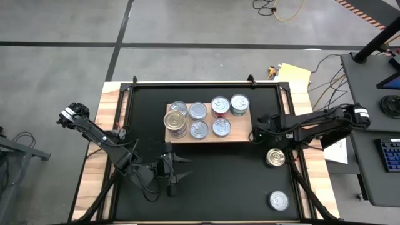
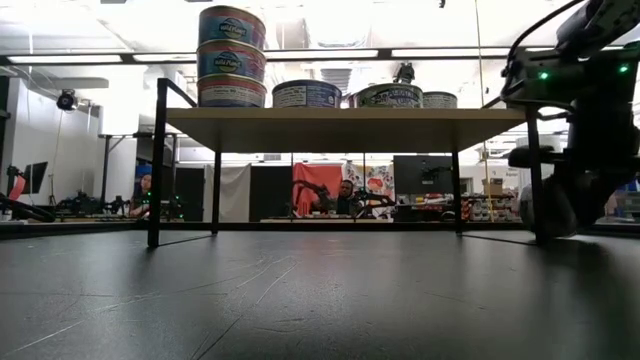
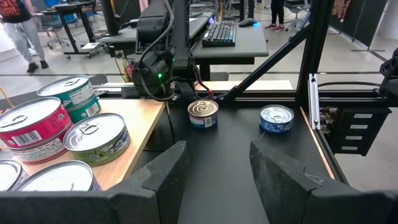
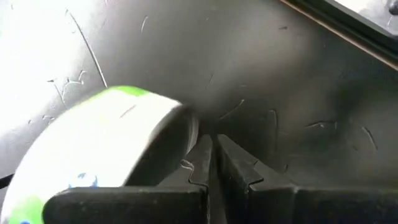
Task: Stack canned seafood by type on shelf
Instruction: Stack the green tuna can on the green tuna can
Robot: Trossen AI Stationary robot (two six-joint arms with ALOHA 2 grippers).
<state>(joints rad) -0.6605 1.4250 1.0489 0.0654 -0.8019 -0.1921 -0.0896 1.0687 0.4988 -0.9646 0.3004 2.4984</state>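
Right gripper [image 1: 257, 133] closed, empty, low by shelf's right end | left gripper [image 1: 177, 169] half open, empty, near mat's front | shelf [image 1: 240, 136] long axis left-right | cans [image 1: 198, 110] on it, lids up, three stacked at left | two cans [image 1: 275, 157] on mat, right

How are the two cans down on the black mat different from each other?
The gold-lid can has a golden top; the silver-lid can has a silvery top with blue on its side. The gold-lid can lies right by the right gripper, which is shut and holds nothing; the silver-lid can sits farther off, near the mat's corner. Both are small, round, upright, and not yet on the shelf.
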